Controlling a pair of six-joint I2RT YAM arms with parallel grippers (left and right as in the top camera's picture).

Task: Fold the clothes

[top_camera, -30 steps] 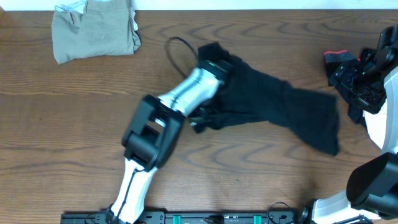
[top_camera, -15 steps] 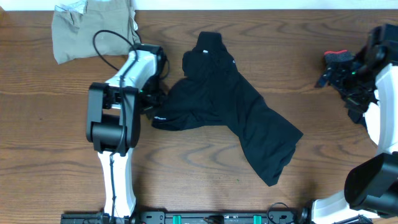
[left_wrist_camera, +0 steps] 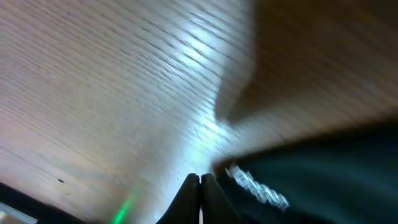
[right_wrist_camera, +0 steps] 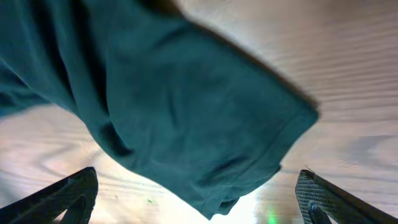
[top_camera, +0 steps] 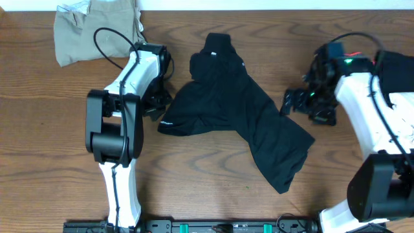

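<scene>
Flattening step, I judge: left pincer (left_wrist_camera: 199, 186) closed beside the black garment (top_camera: 239, 110); right pincer (top_camera: 299, 103) gaping, must pinch its hem.

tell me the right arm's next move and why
Probably lower the open right gripper onto the black garment's hem and pinch it: the garment lies crumpled, that hem sits under its fingers, and the left gripper is shut at the opposite edge.

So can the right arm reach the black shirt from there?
Probably yes. The right gripper is open just at the black shirt's right edge. Its wrist view shows a corner of the cloth between the open jaws, and nothing stands in the way.
</scene>
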